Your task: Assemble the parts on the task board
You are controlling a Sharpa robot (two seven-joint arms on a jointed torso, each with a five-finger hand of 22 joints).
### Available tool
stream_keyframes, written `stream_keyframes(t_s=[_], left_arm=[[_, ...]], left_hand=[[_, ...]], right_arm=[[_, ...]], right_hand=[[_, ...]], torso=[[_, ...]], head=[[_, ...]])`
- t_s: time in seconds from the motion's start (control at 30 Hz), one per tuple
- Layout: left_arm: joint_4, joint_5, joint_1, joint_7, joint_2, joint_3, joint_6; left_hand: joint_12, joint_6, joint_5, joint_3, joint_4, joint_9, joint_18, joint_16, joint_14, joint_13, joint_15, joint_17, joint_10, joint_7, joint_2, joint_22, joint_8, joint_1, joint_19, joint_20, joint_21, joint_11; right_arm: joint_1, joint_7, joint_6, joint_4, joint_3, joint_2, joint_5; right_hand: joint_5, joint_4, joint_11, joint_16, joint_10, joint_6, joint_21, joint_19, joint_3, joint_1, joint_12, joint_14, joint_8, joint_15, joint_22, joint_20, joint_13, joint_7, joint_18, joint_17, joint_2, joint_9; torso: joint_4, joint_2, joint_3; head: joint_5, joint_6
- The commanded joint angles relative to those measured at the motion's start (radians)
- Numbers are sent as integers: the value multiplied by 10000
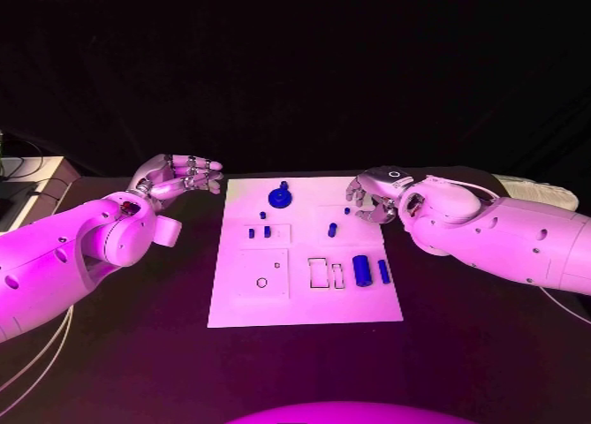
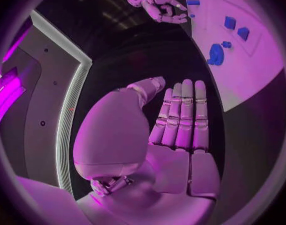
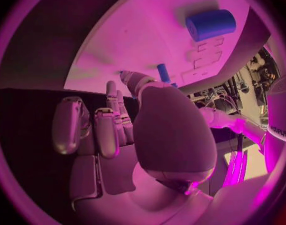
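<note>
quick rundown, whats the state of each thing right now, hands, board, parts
left hand: open, holds nothing, beside the board's far left corner
right hand: fingers apart, holds nothing, at the board's far right edge
task board: flat on the table, untouched
round blue part: on the board's far end, not held
blue cylinder: lying flat on the board, not held

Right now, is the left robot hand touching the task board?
Apart. The head view shows the left robot hand beside the task board, dark table between them; the left wrist view shows its flat, empty fingers off the board.
</note>
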Motion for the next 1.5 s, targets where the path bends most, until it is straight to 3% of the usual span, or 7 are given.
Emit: stream_keyframes(t_s=[0.03,0.23,0.37,1.27,1.37,1.43,1.5], left_arm=[[119,671,-14,474,-20,19,284],[223,717,-25,496,-49,24,303],[278,726,-28,480,-71,25,295],[325,733,-30,319,-110,28,207],[329,733,-30,296,-111,28,210],[330,733,-30,278,-114,28,210],[331,733,-29,260,-118,28,205]], left_hand=[[-42,-61,9,-16,-43,-11,12,-46,46,-6,15,3,7,-12,16,-11,-36,98,45,11,-54,44],[-69,-71,8,-27,-39,-18,4,-105,36,-3,35,5,-8,-1,13,-27,-39,91,38,21,-84,59],[-90,-84,10,-35,-37,-25,1,-142,32,-2,46,8,-23,12,10,-38,-44,88,35,27,-104,71],[-175,-175,11,-65,-25,-63,-2,-261,45,2,86,41,-102,90,4,-85,-85,78,38,50,-187,132],[-175,-175,11,-65,-25,-63,-2,-261,45,2,86,41,-102,90,4,-85,-85,78,38,50,-187,132],[-185,-187,9,-73,-23,-68,-3,-275,48,3,91,47,-112,100,1,-92,-90,74,39,54,-200,140],[-185,-187,9,-73,-23,-68,-3,-275,48,3,91,47,-112,100,1,-92,-90,74,39,54,-200,140]], right_arm=[[-48,-244,234,-147,-5,146,-505],[-119,-245,185,-390,-13,385,-508],[-149,-205,231,-508,-15,497,-455],[-323,73,358,-734,-27,830,-64],[-334,65,347,-748,-28,847,-73],[-342,32,285,-756,-28,855,-108],[-349,-7,220,-764,-29,862,-154]], right_hand=[[-4,-53,60,-55,10,102,-7,78,32,-136,-111,439,-75,79,810,22,-96,27,86,-31,0,-30],[33,-22,77,-57,15,209,-56,73,138,-169,-234,443,-76,91,793,40,-242,31,96,-48,85,-69],[-353,-11,88,-51,105,364,-62,83,407,-162,-365,448,-86,104,802,55,-447,41,98,-66,156,-137],[-160,-108,-9,-61,440,972,-108,92,1064,-243,-677,443,77,8,815,-11,-933,-73,108,-154,487,-161],[-154,-197,-17,-60,519,1099,-110,93,1159,-213,-718,442,137,3,820,-18,-1001,-90,106,-161,594,-135],[-473,-305,-12,-60,610,1171,-115,94,1289,-187,-764,440,171,-14,827,-25,-1076,-98,105,-173,699,-118],[-505,-428,-47,-57,744,1263,-99,100,1437,-164,-787,440,222,-15,844,-40,-1138,-111,103,-178,807,-89]], torso=[[10,7,2],[18,5,12],[9,4,16],[0,-5,15],[8,-11,17],[1,-14,19],[3,-15,18]], head=[[2,-31],[-18,-57],[-15,-71],[-9,-187],[-11,-192],[-10,-185],[-17,-182]])
